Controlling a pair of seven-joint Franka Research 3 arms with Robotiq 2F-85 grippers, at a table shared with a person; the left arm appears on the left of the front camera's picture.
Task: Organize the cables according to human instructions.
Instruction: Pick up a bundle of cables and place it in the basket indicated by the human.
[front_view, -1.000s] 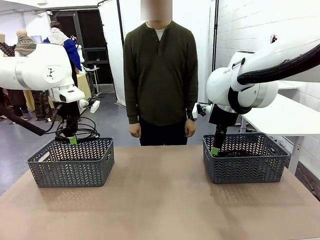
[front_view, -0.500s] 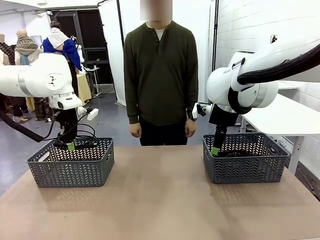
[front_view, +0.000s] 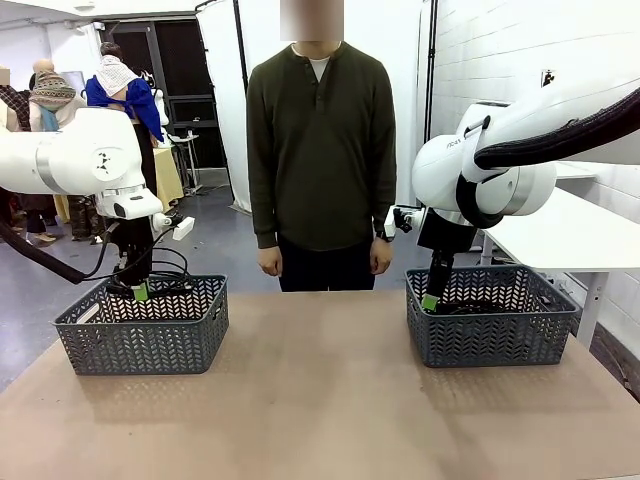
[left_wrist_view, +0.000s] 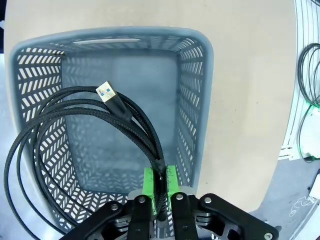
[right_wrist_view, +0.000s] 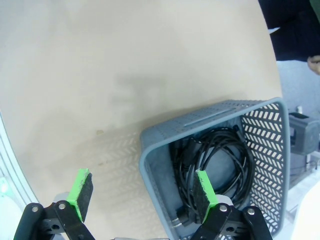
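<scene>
the left gripper hung over the left grey basket, its green pads clamped on a coiled black usb cable whose loops drooped into the basket. the right gripper stood with jaws wide apart above the near rim of the right basket, where more black cables lay coiled. the human stood across the table, hands down.

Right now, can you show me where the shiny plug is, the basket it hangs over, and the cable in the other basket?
Shiny plug (left_wrist_view: 105, 91), left wrist view, on its metal tip.
Left basket (left_wrist_view: 200, 95), left wrist view, on its side wall.
Coiled cable (right_wrist_view: 220, 155), right wrist view, on its loops inside the right basket.
</scene>
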